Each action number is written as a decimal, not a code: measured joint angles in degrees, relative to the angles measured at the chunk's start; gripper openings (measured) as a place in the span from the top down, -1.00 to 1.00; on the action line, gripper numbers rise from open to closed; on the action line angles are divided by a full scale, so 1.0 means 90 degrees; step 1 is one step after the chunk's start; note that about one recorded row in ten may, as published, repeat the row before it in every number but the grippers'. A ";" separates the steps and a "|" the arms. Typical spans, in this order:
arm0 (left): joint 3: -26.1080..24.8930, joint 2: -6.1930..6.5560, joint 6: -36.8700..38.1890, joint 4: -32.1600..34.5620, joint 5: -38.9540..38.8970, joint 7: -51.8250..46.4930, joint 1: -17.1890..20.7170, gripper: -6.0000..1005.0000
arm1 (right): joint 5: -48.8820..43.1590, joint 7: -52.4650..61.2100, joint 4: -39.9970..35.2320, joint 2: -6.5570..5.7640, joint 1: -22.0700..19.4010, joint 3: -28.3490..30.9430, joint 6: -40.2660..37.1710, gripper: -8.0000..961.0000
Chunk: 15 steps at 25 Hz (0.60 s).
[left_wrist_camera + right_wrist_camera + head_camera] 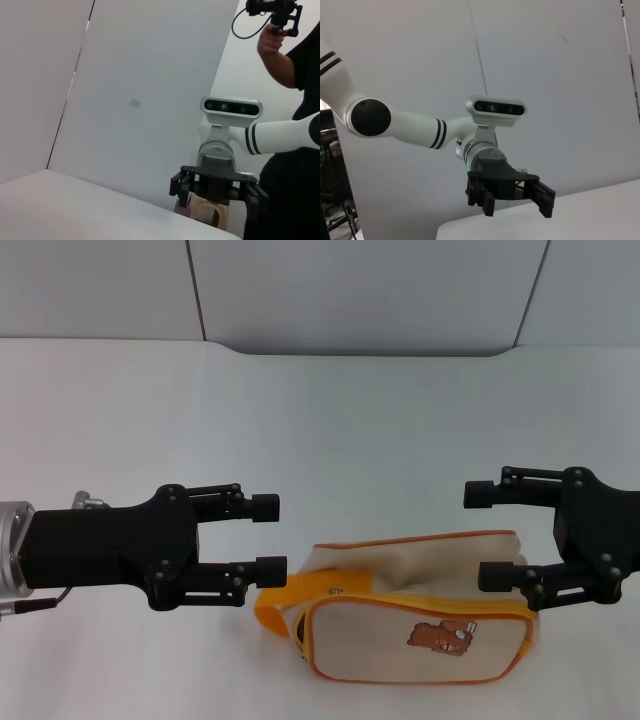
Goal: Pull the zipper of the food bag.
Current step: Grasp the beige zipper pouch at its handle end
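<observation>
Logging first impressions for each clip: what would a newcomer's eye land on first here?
Probably the food bag, cream with orange trim and a bear print, at the near edge of the white table. Next, the two black grippers flanking it, both open and facing each other: the left gripper by its strap end, the right gripper beside the other end.

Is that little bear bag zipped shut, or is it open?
Partly open, it seems: the food bag shows a dark gap at its left end by the orange zipper. The rest of the track looks closed.
</observation>
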 joint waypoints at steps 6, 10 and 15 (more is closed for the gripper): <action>0.0015 -0.0003 -0.0003 0.0004 0.0004 -0.0002 0.0000 -0.50 | -0.0004 -0.0001 0.0001 0.0000 0.0003 -0.0045 -0.0009 -0.74; 0.0018 -0.0003 -0.0002 0.0005 0.0006 -0.0003 0.0000 -0.50 | -0.0007 -0.0001 0.0000 -0.0001 0.0006 -0.0071 -0.0011 -0.74; 0.0022 -0.0003 0.0007 -0.0008 0.0090 -0.0008 0.0000 -0.50 | -0.0009 -0.0001 -0.0004 -0.0001 0.0006 -0.0071 -0.0018 -0.74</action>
